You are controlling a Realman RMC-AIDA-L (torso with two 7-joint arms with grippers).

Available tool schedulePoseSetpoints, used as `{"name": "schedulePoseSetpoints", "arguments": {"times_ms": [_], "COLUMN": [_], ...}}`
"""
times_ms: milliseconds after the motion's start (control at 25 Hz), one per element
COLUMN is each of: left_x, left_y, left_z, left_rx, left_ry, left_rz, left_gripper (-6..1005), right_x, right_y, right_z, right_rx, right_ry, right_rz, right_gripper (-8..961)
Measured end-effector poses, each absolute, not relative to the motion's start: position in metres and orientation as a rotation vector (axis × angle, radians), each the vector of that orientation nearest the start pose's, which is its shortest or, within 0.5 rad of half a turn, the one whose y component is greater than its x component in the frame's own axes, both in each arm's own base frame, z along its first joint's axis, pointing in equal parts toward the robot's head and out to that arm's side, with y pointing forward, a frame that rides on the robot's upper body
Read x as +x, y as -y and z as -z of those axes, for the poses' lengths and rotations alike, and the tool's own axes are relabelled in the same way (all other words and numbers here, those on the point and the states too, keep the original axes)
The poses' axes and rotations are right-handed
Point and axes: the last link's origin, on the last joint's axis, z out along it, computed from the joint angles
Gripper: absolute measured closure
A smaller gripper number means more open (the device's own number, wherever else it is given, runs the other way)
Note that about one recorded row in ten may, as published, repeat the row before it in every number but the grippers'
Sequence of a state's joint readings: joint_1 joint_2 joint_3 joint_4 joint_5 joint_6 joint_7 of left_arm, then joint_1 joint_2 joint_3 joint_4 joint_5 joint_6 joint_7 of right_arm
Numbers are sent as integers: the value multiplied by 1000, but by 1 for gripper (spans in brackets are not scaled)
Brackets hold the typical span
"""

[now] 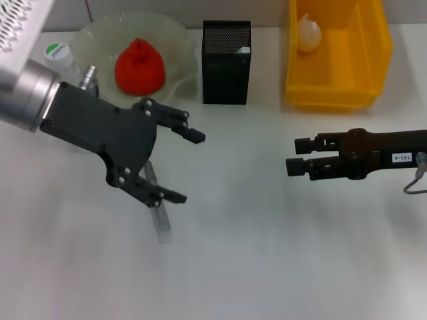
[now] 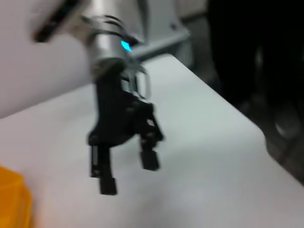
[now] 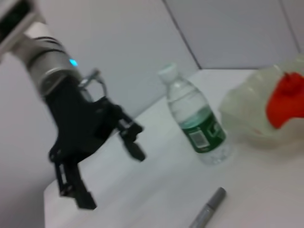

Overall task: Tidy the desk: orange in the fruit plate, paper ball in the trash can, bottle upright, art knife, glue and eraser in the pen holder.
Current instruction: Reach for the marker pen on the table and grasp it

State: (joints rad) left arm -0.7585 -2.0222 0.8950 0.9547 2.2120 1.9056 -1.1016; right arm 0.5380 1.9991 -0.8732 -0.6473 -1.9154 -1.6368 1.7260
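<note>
In the head view, the left gripper [image 1: 175,167] hangs over the white worktop [image 1: 267,253] with its fingers spread wide and empty, straddling the grey art knife [image 1: 160,217], which lies flat just beneath and partly past the lower finger. The right gripper [image 1: 297,157] hovers well apart on the other side, its fingers open and holding nothing. At the back, the orange [image 1: 139,65] already sits in the fruit plate [image 1: 180,40], the paper ball [image 1: 308,33] lies in the trash can [image 1: 333,93], and the bottle [image 1: 60,57] stands upright behind the left arm. The pen holder [image 1: 226,63] stands between plate and bin, with something pale showing at its rim; I cannot tell what it is.

The left wrist view shows only the right gripper [image 2: 128,173] above bare worktop, fingers open, and a corner of the yellow bin.

In the right wrist view, the left gripper [image 3: 111,178] is open above the worktop, with the bottle [image 3: 194,118] standing near the plate and the knife [image 3: 209,209] lying in front.

The step in hand looks to be picking up the knife. The next move calls for lowering the left fingers to either side of its thin body, closing squarely, then carrying it to the mesh box.
</note>
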Motion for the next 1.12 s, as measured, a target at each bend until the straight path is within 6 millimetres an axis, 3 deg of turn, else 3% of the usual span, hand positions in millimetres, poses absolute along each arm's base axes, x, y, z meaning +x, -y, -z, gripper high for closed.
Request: {"name": "schedulePoseSetpoints", "arguments": {"times_ms": [320, 640, 800, 1120], "left_x": [-158, -149, -145, -146], "left_y": [-344, -348, -352, -356], "left_z": [-18, -12, 5, 23], "left_rx": [-3123, -3091, -3051, -2972], "left_ry": [-1124, -1388, -1561, -1714], "left_rz": [-116, -277, -480, -665], "left_gripper": [139, 139, 138, 138], "right_x": [257, 258, 259, 258], "right_y": [-332, -336, -337, -339], "right_z": [-5, -1, 3, 3], "right_rx": [-2759, -2715, -2698, -2680], "right_ry": [-1146, -1190, -1210, -1217], "right_rz": [-683, -690, -689, -706], "right_gripper": [177, 177, 177, 177]}}
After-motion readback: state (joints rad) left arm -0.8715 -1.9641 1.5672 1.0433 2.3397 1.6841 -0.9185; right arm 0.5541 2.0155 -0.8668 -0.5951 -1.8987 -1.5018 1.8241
